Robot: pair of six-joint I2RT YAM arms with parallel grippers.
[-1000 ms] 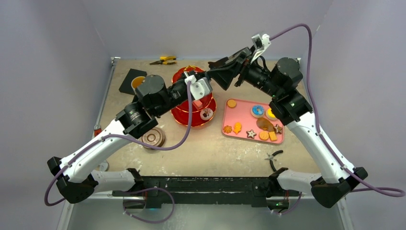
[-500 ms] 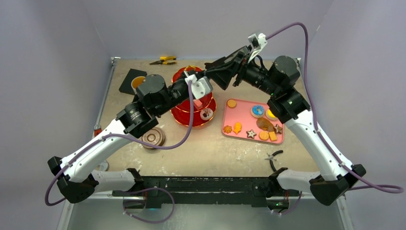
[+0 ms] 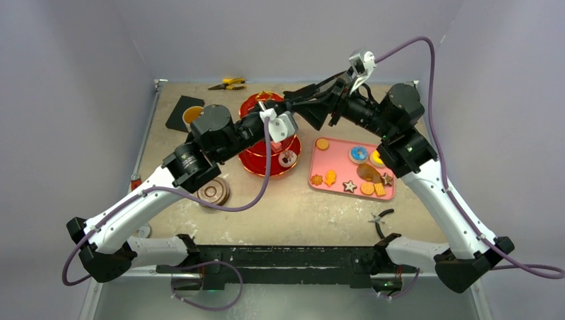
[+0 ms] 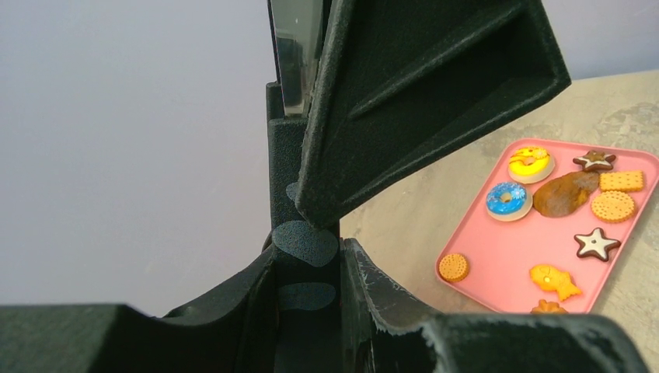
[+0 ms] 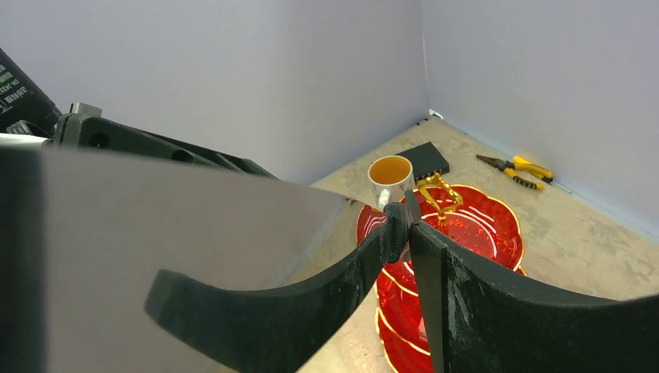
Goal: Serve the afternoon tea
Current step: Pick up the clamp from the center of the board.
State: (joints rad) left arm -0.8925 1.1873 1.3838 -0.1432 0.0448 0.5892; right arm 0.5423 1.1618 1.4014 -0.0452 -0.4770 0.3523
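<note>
While right hand (image 5: 400, 225), pinched shut, meets left hand (image 4: 307, 260), grip unclear, above red stand (image 3: 252, 160) far centre, pastries (image 3: 358, 154) lie on pink tray (image 3: 338, 162). Seems stand-loading step; next needs pastry pick.

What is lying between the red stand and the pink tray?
Nothing. The top view shows only a narrow strip of bare table between the red stand and the pink tray.
</note>
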